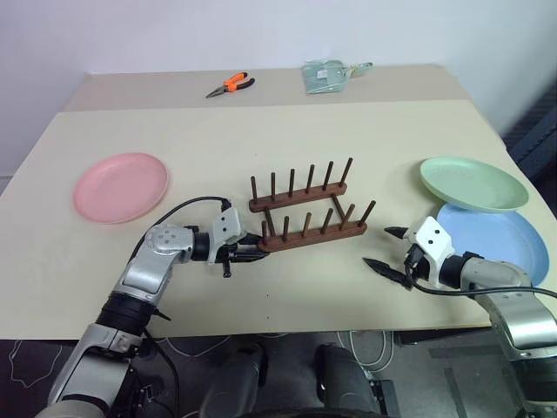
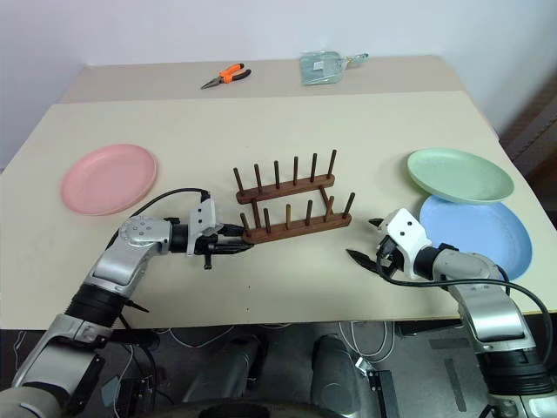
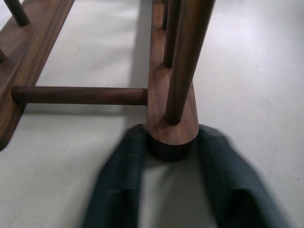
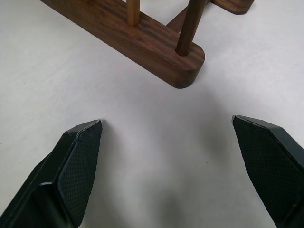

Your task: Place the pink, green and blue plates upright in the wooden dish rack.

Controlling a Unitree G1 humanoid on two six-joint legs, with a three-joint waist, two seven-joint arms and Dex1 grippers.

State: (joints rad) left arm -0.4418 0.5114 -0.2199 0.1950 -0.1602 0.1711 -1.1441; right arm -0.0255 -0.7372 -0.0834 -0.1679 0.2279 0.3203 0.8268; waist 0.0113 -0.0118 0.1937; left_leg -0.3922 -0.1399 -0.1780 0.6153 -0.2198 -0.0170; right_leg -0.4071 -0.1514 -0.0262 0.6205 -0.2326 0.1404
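Reaching low across the table, left end effector point(image 1: 251, 252) fingers straddling wooden dish rack point(image 1: 306, 215) end, right end effector point(image 1: 391, 251) wide open, empty

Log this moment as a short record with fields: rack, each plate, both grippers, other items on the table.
rack: wooden dish rack at table centre, no plates in it
pink plate: flat on the table, robot's left
green plate: robot's right, its near edge resting on the blue plate
left gripper: fingers either side of the rack's near bar end
right gripper: open, holding nothing, just short of the rack's other end
other: orange-handled pliers and a clear teal dustpan at the far edge
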